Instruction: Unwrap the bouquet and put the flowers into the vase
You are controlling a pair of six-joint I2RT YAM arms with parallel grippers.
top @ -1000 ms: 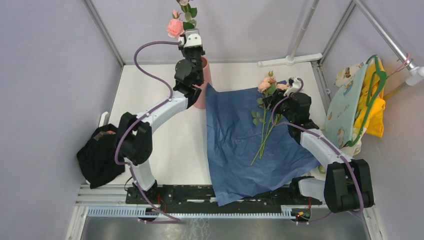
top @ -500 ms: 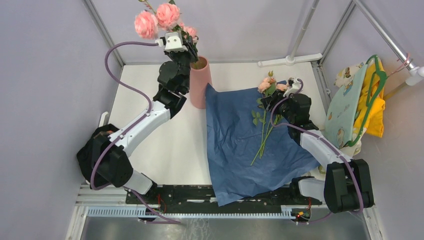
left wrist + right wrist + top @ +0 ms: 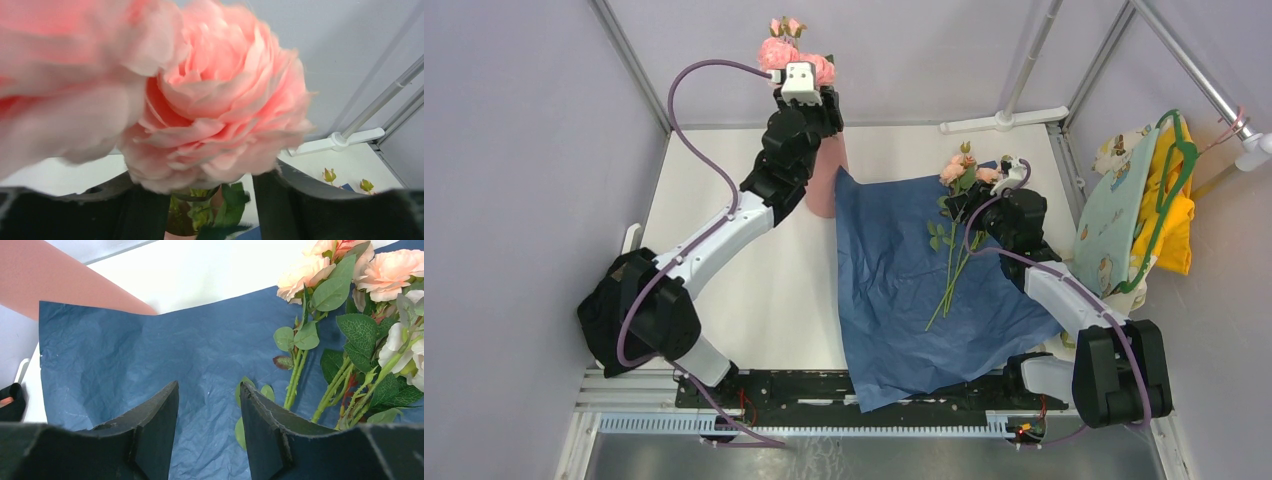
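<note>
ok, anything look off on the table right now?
Only the blue paper sheet: its far-left corner rides up against the vase, and its near corner drapes over the arms' base rail. Nothing looks spilled or damaged; the loose roses lie on the sheet.

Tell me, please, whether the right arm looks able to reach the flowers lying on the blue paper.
Probably yes: its open, empty end effector hovers just beside the flowers on the blue paper, with nothing between them.

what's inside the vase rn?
Green stems and leaves go down into the vase; pink roses stand above its mouth. The left arm covers the mouth from above, and a bloom fills the wrist view, so stem count and depth are hidden.
</note>
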